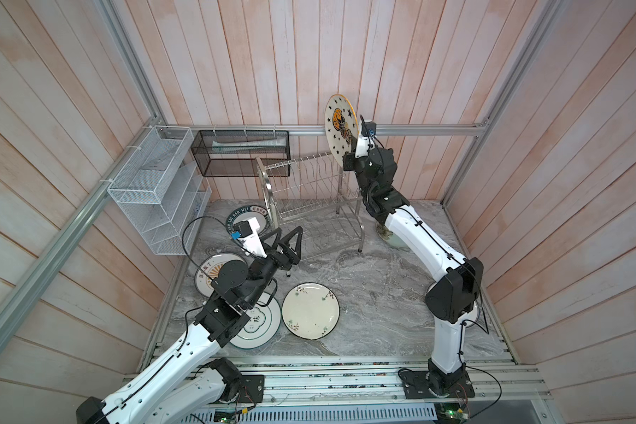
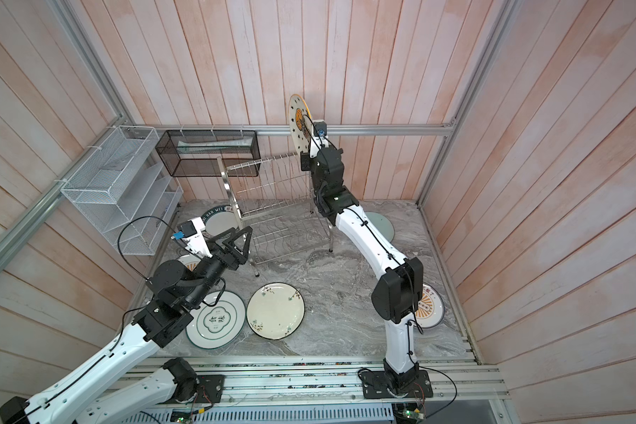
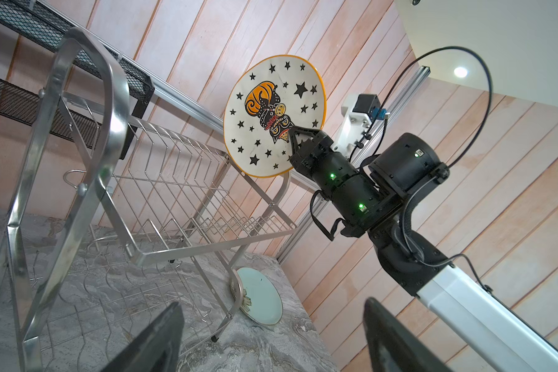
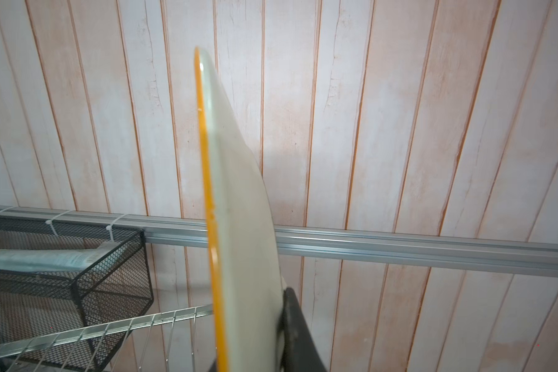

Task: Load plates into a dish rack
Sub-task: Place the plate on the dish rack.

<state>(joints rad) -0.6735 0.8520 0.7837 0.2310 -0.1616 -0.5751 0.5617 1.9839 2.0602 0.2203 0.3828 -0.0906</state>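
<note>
right jaws: clamped on lower rim of star plate (image 3: 273,116), upright, edge-on above far end of dish rack (image 1: 309,191), not yet slotted. left jaws: spread wide, empty, beside rack's near arch. best to line rim with one gap between dividers (image 3: 187,151), lower straight, release only once seated. remaining plates (image 1: 310,310) flat on worktop (image 1: 364,286).

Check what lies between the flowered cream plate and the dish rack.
Only bare marble tabletop lies there, as both top views show. The flowered plate lies flat in front of the dish rack, apart from it.
</note>
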